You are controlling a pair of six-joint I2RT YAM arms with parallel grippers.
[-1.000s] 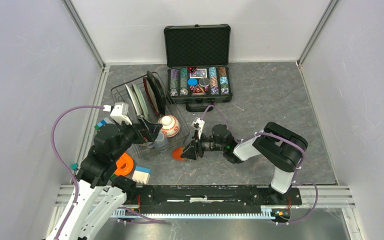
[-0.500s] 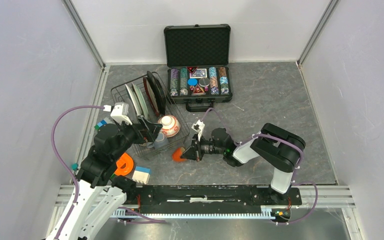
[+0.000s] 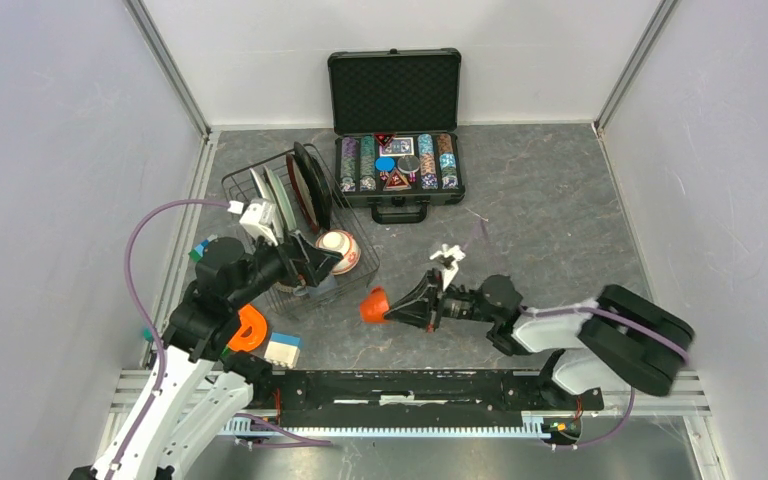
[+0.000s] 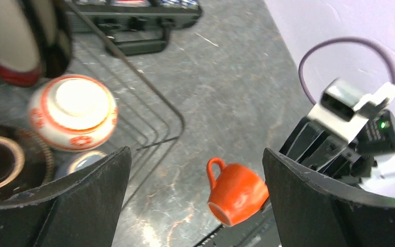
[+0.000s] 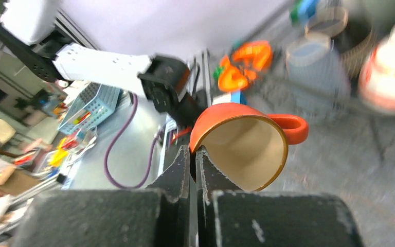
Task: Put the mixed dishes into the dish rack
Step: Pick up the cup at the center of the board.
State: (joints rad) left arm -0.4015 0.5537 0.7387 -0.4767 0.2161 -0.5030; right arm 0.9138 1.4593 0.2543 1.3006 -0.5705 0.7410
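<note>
Open tabletop lay right of the dish rack, plates crowded its far end, left gripper overhung the near end, orange cup alongside.

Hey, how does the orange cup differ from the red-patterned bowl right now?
The orange cup is outside the dish rack, pinched at its rim by the right gripper; the red-patterned bowl sits inside the rack, untouched. The cup is plain orange with a handle; the bowl is pale with red markings and no handle. The cup is tipped sideways; the bowl appears mouth-down. Both are round dishes.
</note>
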